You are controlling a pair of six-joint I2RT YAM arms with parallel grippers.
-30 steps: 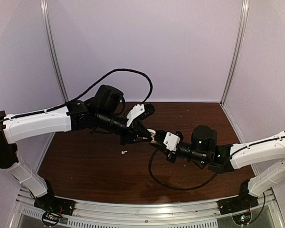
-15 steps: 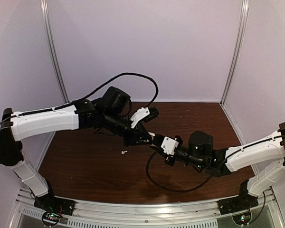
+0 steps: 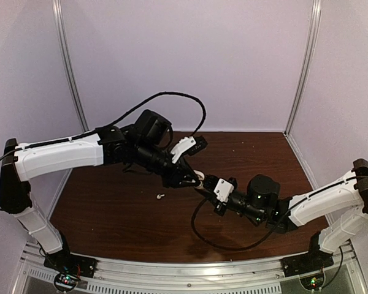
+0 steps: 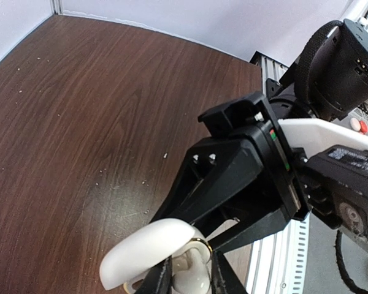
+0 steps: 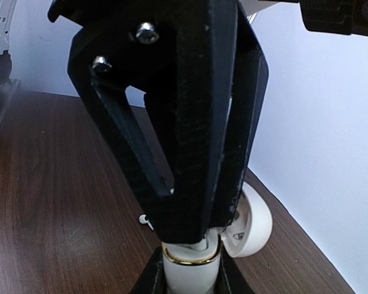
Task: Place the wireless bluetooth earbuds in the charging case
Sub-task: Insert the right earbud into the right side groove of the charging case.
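Glossy white gold-rimmed charging case (image 5: 253,225), lid open — right gripper (image 5: 189,282) is clamping it aloft, steadying it for left gripper (image 5: 193,236), jaws narrow — load indiscernible.

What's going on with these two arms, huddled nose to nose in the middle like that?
The right gripper is clamped on a small white charging case with its lid flipped open. The left gripper has its fingertips right at the case's open top, apparently working on getting an earbud in, though whether it holds one is hidden. One white earbud lies loose on the table, not yet picked up.
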